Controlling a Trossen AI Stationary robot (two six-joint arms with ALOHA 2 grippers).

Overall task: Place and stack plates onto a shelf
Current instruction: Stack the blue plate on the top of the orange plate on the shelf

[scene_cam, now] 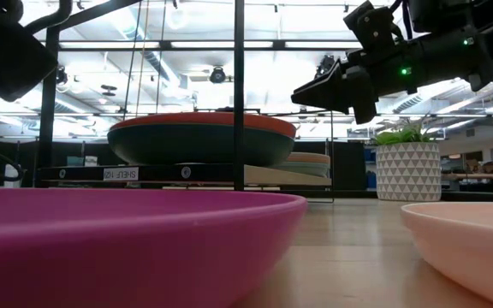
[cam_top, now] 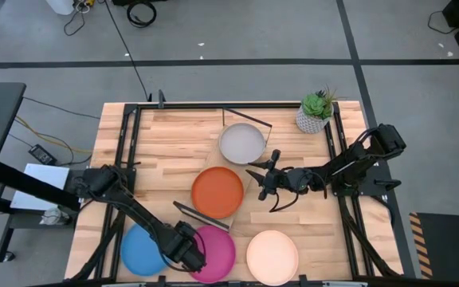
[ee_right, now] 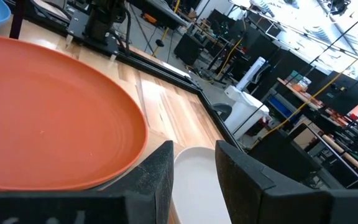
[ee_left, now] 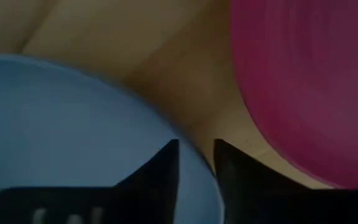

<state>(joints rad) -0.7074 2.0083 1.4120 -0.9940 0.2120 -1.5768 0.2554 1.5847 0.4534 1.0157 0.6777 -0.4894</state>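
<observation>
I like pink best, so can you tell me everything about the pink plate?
The magenta plate is round, plain and shallow with a smooth raised rim, and looks like matte plastic. It lies flat and right side up on the wooden table near the front edge, between the bright blue plate and the cream plate. Nothing lies in it. The left gripper hangs over its edge beside the blue plate.

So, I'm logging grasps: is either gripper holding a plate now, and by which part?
No plate is held. The right gripper hangs open beside the orange plate. The left gripper is closing between the bright blue plate and magenta plate.
</observation>
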